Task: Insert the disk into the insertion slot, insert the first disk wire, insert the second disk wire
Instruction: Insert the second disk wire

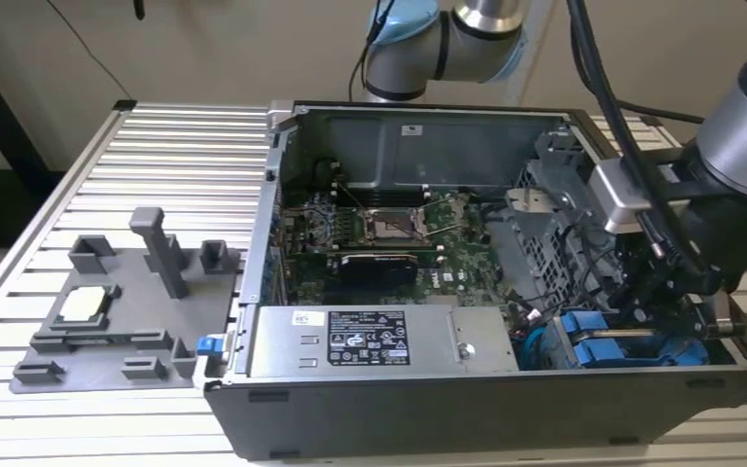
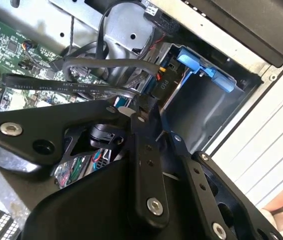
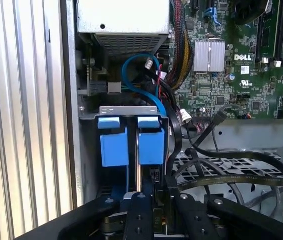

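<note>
Two blue carrier fronts stand side by side in the grey metal drive cage (image 3: 89, 150). The one nearer my gripper I take for the disk (image 3: 150, 145), seated in the insertion slot (image 3: 154, 109); its silver body is hidden. In the exterior view the blue fronts (image 1: 601, 348) lie at the case's near right corner, under my gripper (image 1: 688, 309). In both wrist views my gripper (image 3: 160, 202) (image 2: 154, 116) has its black fingers (image 3: 140, 220) close together on a black disk wire plug (image 2: 154, 85), right behind the cage. A flat black wire (image 2: 56, 86) runs to the same spot.
The silver labelled power-supply box (image 1: 373, 341) lies along the case's near wall. The green motherboard (image 1: 387, 229) fills the middle. Loose black cable loops (image 3: 231, 172) and a blue cable (image 3: 141, 82) crowd the cage. A grey fixture (image 1: 127, 302) stands on the slatted table at the exterior view's left.
</note>
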### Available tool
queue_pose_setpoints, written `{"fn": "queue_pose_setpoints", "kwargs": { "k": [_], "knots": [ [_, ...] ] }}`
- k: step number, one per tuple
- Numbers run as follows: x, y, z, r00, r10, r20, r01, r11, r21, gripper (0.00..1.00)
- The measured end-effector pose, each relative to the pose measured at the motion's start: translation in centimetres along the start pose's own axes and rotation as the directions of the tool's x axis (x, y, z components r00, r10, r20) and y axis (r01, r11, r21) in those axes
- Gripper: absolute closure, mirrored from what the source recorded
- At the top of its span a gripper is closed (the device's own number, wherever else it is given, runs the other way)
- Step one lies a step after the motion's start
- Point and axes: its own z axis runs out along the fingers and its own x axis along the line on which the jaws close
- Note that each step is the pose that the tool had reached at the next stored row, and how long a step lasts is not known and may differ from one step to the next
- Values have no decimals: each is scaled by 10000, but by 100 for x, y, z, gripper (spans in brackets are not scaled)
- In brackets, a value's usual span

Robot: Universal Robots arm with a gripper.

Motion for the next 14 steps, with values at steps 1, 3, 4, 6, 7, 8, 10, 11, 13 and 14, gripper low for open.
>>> {"fn": "queue_pose_setpoints", "kwargs": {
  "k": [1,3,4,6,7,8,10,11,13,14],
  "knots": [
    [-1,-1,-7,10000,3,1,-3,10000,-6,76],
    [-3,-3,-33,10000,7,0,-7,10000,-19,76],
    [-4,-4,-44,10000,7,-2,-7,10000,-21,76],
    [-6,-6,-64,10000,7,0,-7,10000,-23,76],
    [-7,-7,-80,10000,8,-2,-8,10000,-23,76],
    [-9,-9,-100,10000,7,-3,-7,10000,-23,76],
    [-13,-13,-145,10000,8,-2,-8,10000,-25,76],
    [-14,-15,-166,10000,8,-3,-8,10000,-26,76],
    [-19,-20,-217,10000,8,-3,-8,10000,-26,76],
    [-21,-22,-243,10000,7,-2,-7,10000,-26,76]
  ]
}}
